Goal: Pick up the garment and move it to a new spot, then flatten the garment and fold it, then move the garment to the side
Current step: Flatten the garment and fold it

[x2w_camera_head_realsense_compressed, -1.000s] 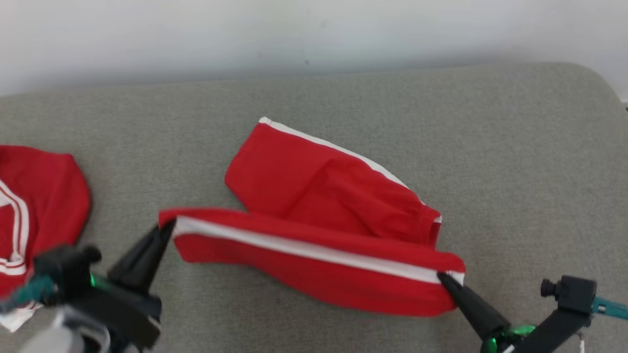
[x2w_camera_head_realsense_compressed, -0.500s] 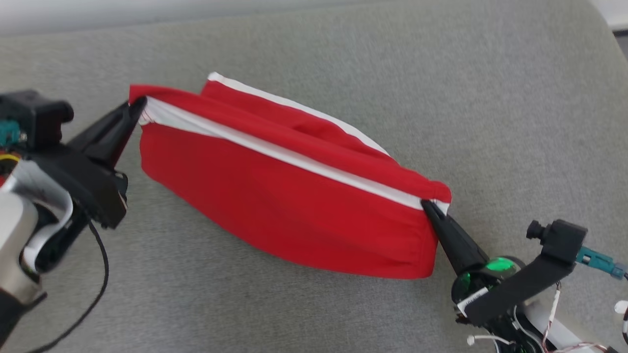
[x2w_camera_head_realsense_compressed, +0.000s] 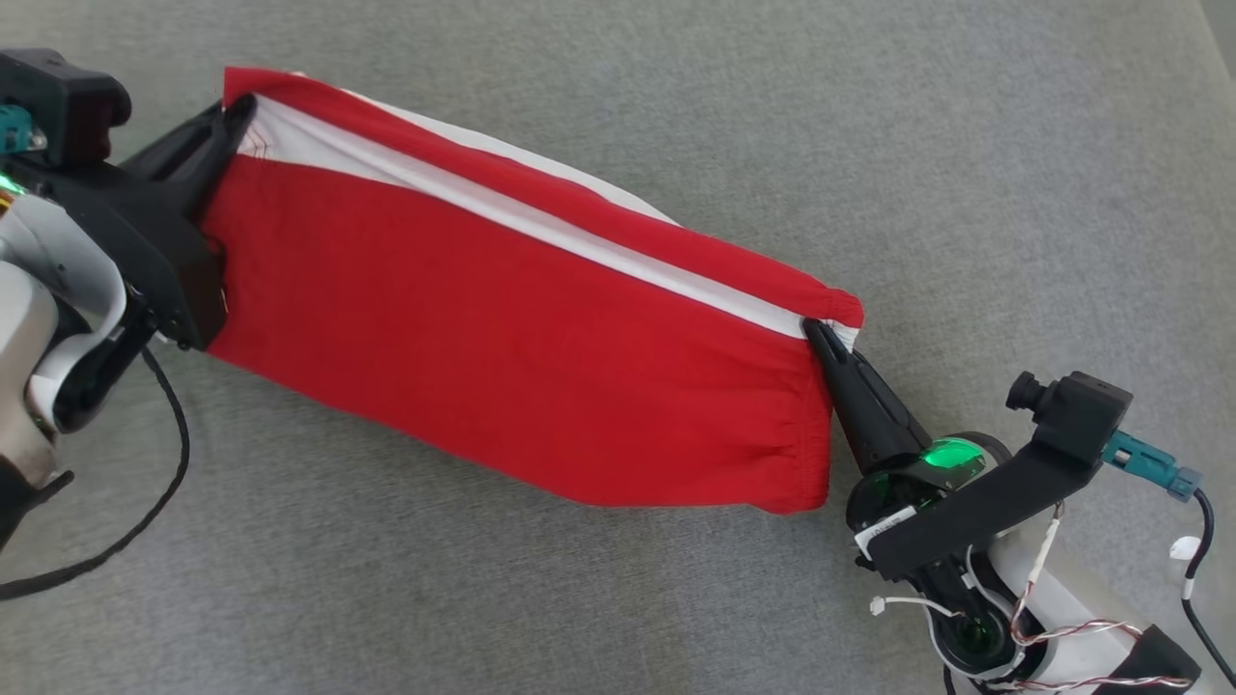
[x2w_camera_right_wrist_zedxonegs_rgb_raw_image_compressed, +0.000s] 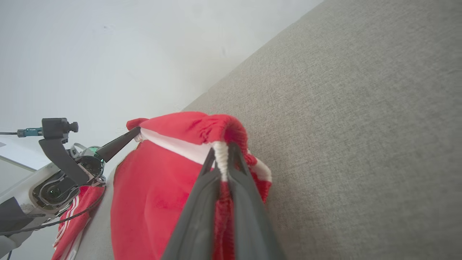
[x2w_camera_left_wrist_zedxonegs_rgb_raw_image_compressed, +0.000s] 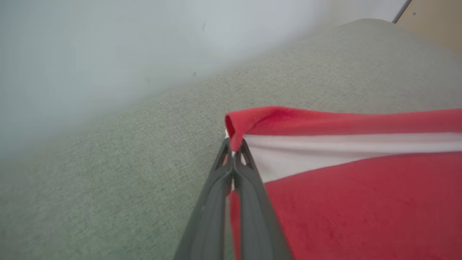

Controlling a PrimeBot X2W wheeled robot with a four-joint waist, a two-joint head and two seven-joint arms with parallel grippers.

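**Garment Held Taut Between Both Grippers Over Grey Upholstery**

The red garment (x2w_camera_head_realsense_compressed: 502, 357), trimmed with a white stripe (x2w_camera_head_realsense_compressed: 541, 227) along its upper edge, is found suspended between the two grippers over a grey upholstered surface (x2w_camera_head_realsense_compressed: 966, 145). It is stretched lengthwise from the upper left of the head view down to the right of centre. Its body hangs below the held edge as a broad red panel.

The left gripper (x2w_camera_head_realsense_compressed: 237, 108) is closed on the garment's upper left corner. In the left wrist view the two fingers are seen pressed together, with red and white cloth pinched at their tips. The right gripper (x2w_camera_head_realsense_compressed: 819, 333) is closed on the opposite corner, at the gathered hem. In the right wrist view a white band of cloth is seen clamped between the fingers.

Whether the garment's lower edge touches the upholstery cannot be told. A pale wall (x2w_camera_left_wrist_zedxonegs_rgb_raw_image_compressed: 90, 54) is noted behind the surface. A second red cloth (x2w_camera_right_wrist_zedxonegs_rgb_raw_image_compressed: 68, 224) with white stripes is seen at the lower left of the right wrist view, beneath the left arm.
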